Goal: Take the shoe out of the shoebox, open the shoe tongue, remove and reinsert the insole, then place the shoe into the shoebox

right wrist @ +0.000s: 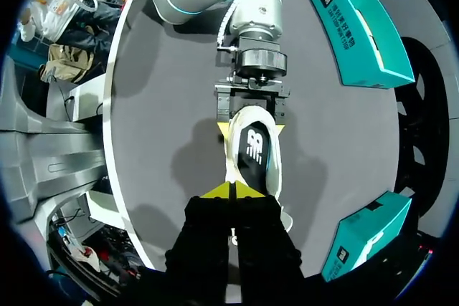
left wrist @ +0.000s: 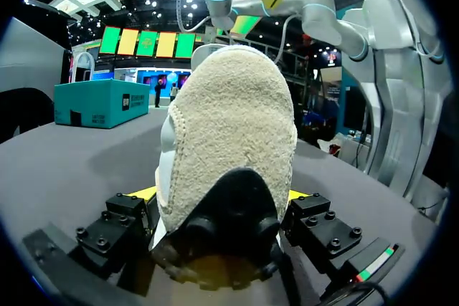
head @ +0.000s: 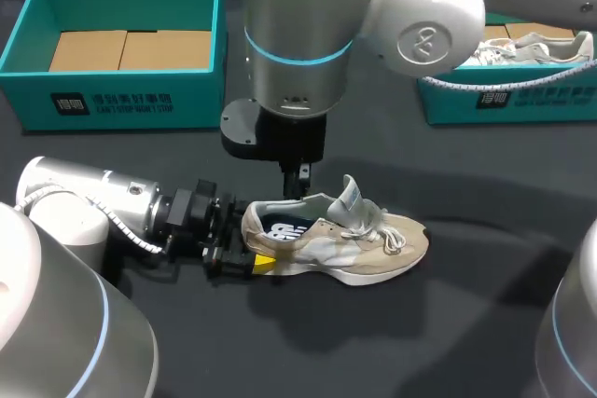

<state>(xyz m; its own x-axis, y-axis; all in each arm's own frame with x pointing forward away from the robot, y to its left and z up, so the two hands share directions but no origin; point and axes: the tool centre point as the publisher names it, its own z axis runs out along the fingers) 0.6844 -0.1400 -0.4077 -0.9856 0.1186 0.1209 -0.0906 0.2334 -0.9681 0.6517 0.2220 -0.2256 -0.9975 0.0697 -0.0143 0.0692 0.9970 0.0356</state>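
The shoe (head: 345, 244) lies out of the shoebox (head: 112, 104) on the dark matte surface (head: 485, 305), so the first step looks done. Its padded tongue (head: 351, 198) stands lifted. The dark, smooth insole (head: 284, 226) sits inside the shoe, so pulling it out, refitting it and boxing the shoe appear to remain. The left gripper (head: 244, 238) clamps the fuzzy beige suede heel from both sides. The right gripper (right wrist: 233, 190) hangs just above the shoe's opening, its yellow tips pressed together with nothing visible between them. The teal cardboard shoebox is rigid and square-walled, lined with plain brown card
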